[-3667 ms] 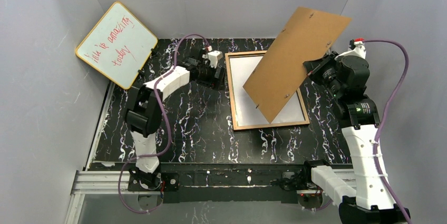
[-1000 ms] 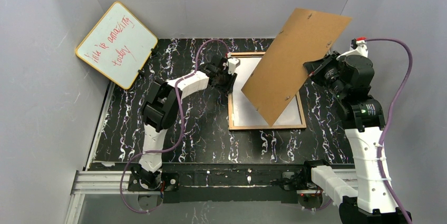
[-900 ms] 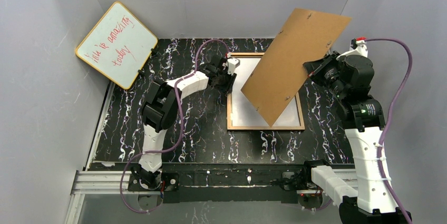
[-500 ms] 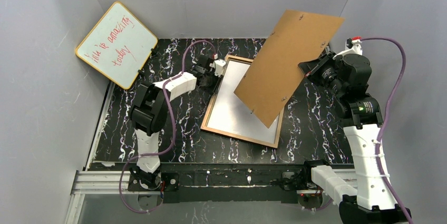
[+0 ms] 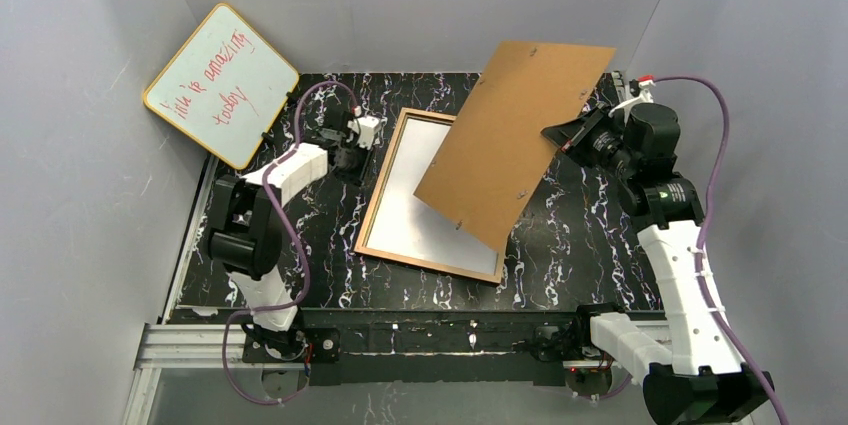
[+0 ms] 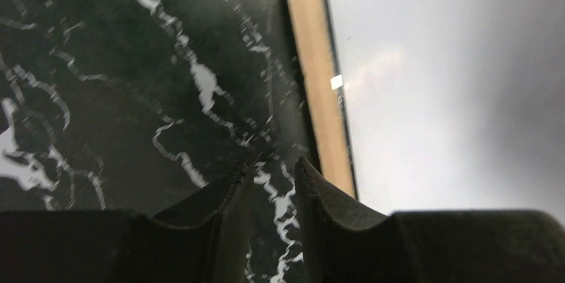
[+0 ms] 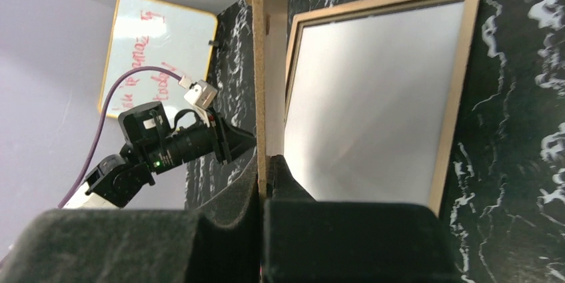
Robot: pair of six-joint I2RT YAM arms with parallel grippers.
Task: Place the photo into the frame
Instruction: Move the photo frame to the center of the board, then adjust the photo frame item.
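Fingers [image 7: 230, 196] of right gripper [image 7: 264, 180] clamped on backing panel [image 5: 510, 135] tilted above frame [image 7: 453, 110]; left gripper [image 6: 270, 166] slightly parted, empty, beside frame.

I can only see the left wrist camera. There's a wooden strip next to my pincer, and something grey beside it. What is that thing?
Observer: That strip is the rim of the frame. It lies flat and crooked on the table, wood side up.
Child: Where's the other arm?
Observer: The right pincer is clamped on the edge of a brown board, holding it tilted in the air over the frame's right part.
Child: Is anything else around?
Observer: A whiteboard with red writing leans in the far left corner.
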